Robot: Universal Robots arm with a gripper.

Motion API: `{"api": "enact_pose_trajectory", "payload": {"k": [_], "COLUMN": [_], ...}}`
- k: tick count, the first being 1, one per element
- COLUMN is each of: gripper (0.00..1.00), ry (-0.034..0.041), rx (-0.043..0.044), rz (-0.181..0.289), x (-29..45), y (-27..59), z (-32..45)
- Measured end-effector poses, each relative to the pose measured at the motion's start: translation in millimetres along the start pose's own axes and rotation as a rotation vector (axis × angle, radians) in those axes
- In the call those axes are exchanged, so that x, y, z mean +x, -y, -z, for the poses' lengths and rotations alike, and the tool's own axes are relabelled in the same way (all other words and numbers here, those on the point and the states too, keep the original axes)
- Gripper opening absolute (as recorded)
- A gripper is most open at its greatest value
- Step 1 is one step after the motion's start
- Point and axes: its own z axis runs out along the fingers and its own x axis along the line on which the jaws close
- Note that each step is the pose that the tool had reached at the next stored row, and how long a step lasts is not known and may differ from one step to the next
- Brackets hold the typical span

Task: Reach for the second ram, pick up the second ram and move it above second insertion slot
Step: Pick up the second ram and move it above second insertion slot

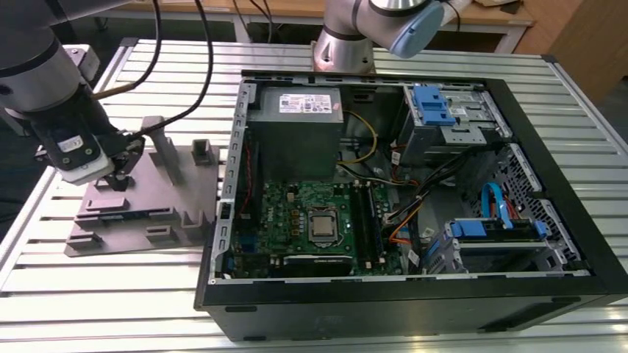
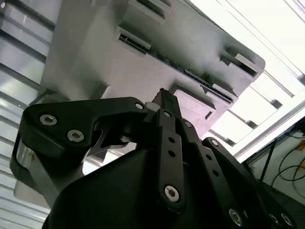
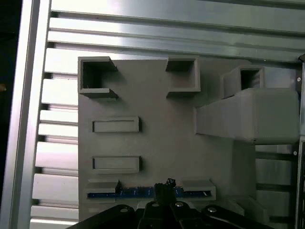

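End effector [image 3: 166, 186] above fixture, still short of second ram [image 3: 133, 192]

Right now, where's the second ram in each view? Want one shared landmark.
Exterior view: the second ram is a thin bluish strip in the grey fixture at the exterior view's left, below the gripper.
First wrist view: blue strip in the fixture's slot, partly behind the gripper.
Second wrist view: dark strip across the fixture, just beyond the gripper.
Shared landmark: the grey fixture holding it.
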Motion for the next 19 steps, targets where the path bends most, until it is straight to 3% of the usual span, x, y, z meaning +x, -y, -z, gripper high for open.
{"api": "enact_pose_trajectory", "payload": {"k": [12, 13, 19], "gripper": [0.11, 0.11, 0.11], "ry": [-0.0092, -0.0110, -0.0152], "rx": [-0.0038, -0.0046, -0.0064], "rz": [0.218, 0.263, 0.363], "x": [0.0, 0.0, 0.0], "y": [0.0, 0.0, 0.0], "z": [-0.2, -0.3, -0.4]}}
